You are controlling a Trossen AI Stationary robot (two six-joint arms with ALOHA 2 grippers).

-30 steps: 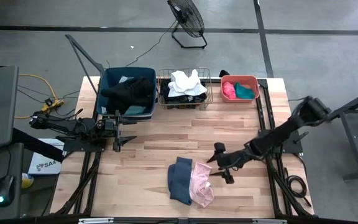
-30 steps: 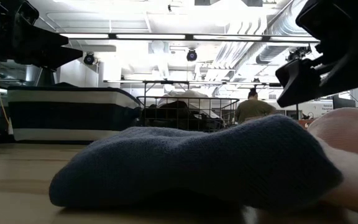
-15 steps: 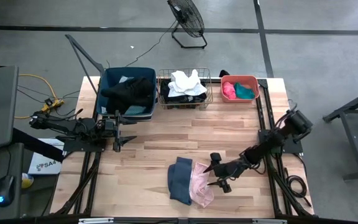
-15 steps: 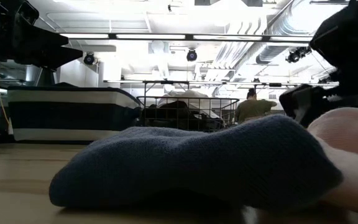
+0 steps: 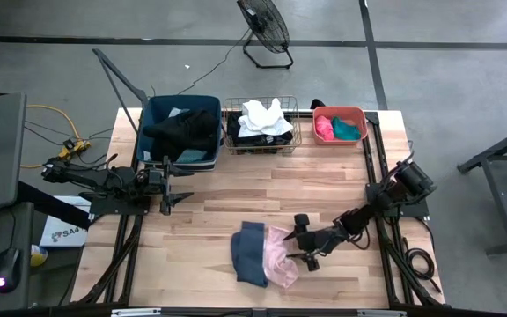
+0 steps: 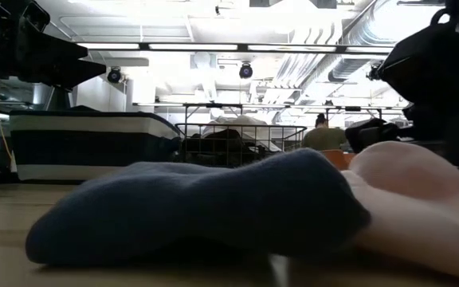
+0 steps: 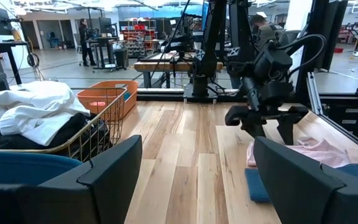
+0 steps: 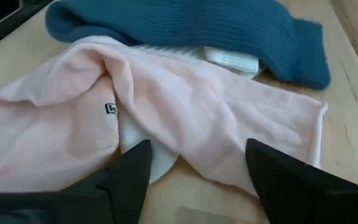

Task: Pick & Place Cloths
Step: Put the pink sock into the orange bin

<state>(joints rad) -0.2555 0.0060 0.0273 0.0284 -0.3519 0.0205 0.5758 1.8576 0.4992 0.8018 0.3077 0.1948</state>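
A pale pink cloth (image 5: 280, 255) and a slate-blue cloth (image 5: 248, 253) lie side by side on the table near its front edge, the pink one partly over the blue one's right side. Both also show in the right wrist view, the pink cloth (image 8: 185, 106) and the blue cloth (image 8: 185, 25). My right gripper (image 5: 296, 242) is open and low at the pink cloth's right edge. My left gripper (image 5: 179, 189) is open and empty at the table's left, in front of the blue tub. My right gripper comes slanting down from the table's right, and its open fingers (image 8: 129, 171) straddle the right edge of the pink cloth (image 8: 229, 162). The fingertips seem to rest on that edge. The cloth lies rumpled on the table.
Along the far edge stand a blue tub (image 5: 157, 110) with black cloth, a wire basket (image 5: 294, 123) with white and black cloths, and a coral tub (image 5: 340, 112) with bright pink and teal cloths. Bare wood lies between them and the two cloths.
My right gripper has come down and toward the table's left, up against the pink cloth, staying open. The pink and blue cloths have slid together a little toward the table's left.
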